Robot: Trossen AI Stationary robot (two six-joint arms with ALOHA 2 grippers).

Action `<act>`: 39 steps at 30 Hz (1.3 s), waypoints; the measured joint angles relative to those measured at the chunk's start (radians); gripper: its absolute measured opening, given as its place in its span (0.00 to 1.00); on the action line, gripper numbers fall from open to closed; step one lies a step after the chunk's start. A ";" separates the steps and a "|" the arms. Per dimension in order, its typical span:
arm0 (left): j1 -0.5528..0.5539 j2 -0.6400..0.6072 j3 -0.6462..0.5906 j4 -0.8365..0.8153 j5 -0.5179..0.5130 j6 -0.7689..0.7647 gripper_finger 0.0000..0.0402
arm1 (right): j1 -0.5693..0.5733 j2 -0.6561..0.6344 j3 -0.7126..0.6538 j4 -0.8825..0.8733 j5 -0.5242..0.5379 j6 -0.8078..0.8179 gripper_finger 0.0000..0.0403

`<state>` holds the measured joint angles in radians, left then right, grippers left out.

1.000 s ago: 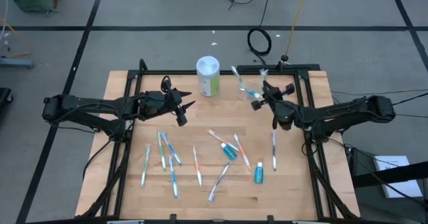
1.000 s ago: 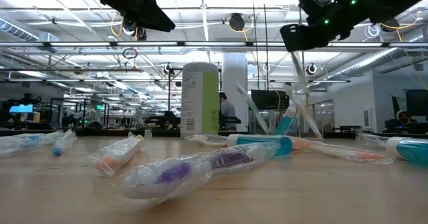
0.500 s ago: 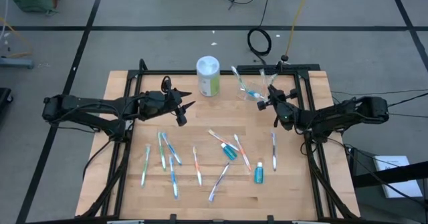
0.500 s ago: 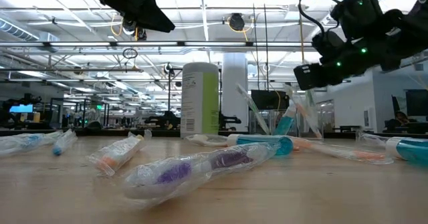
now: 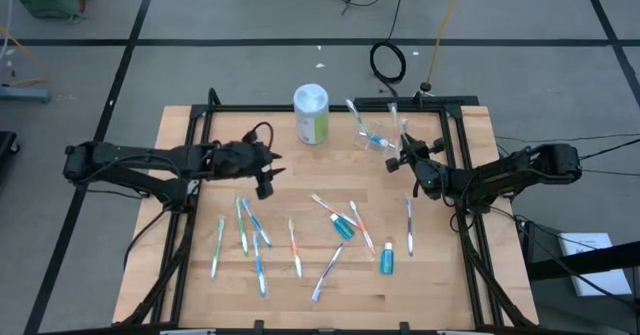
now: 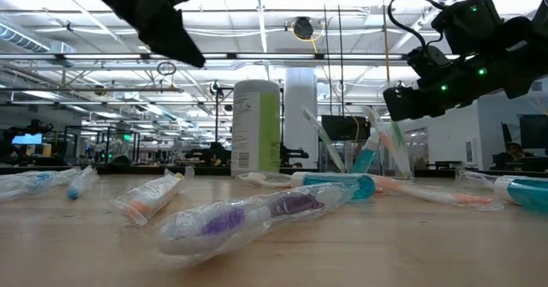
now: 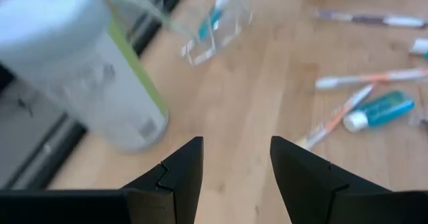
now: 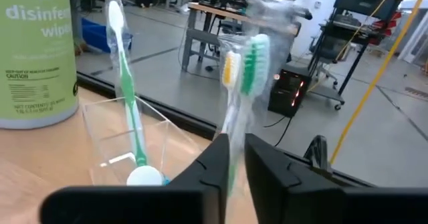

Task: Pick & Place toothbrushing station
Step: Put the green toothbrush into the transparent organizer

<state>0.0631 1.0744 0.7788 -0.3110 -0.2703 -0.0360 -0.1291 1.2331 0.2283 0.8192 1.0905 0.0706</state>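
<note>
The clear plastic cup (image 5: 381, 141) stands near the table's far right and holds a green toothbrush (image 8: 127, 90); it also shows in the right wrist view (image 8: 114, 144). My right gripper (image 5: 403, 153) is just to the right of the cup, shut on a wrapped toothbrush (image 8: 249, 60) with a green head. My left gripper (image 5: 266, 175) hovers open and empty left of centre, above the table. Several wrapped toothbrushes (image 5: 243, 225) and two teal toothpaste tubes (image 5: 343, 226) lie flat on the near half of the table. My right gripper pinches the wrapped toothbrush by its handle (image 8: 232, 132) between the two fingers. The fingers come about level from the table's right side and lie across the brush. The brush stands upright, head (image 8: 254, 57) up, lifted clear of the table.
A white and green wipes canister (image 5: 311, 113) stands at the far middle, left of the cup. One toothbrush (image 5: 408, 225) lies near the right edge, and a second tube (image 5: 387, 262) lies near the front. The black frame rails (image 5: 455, 135) run along the table's sides.
My right gripper has come down and gone a little toward the table's right edge, lowering the upright toothbrush into the cup. My left gripper has turned at the wrist and come down slightly, still open.
</note>
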 joint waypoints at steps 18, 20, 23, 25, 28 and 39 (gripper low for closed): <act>-0.076 0.000 -0.069 -0.506 0.130 -0.802 0.45 | 0.000 0.000 0.000 0.108 -0.152 -0.029 0.48; -0.098 0.000 -0.101 -0.508 0.134 -0.873 0.45 | 0.000 0.000 0.000 0.169 -0.151 -0.087 0.49; -0.122 0.000 -0.149 -0.506 0.136 -0.956 0.45 | 0.000 0.000 0.000 0.279 -0.151 -0.193 0.50; -0.138 0.000 -0.178 -0.509 0.136 -1.013 0.45 | 0.000 0.000 0.000 0.343 -0.150 -0.257 0.50; -0.169 -0.001 -0.216 -0.509 0.145 -1.087 0.45 | 0.000 0.000 0.000 0.426 -0.150 -0.338 0.50; -0.272 -0.001 -0.315 -0.498 0.172 -1.293 0.45 | 0.000 0.000 0.000 0.498 -0.150 -0.432 0.50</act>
<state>-0.2084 1.0737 0.4642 -0.8092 -0.0979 -1.3292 -0.1288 1.2327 0.2283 1.3174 0.9405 -0.3611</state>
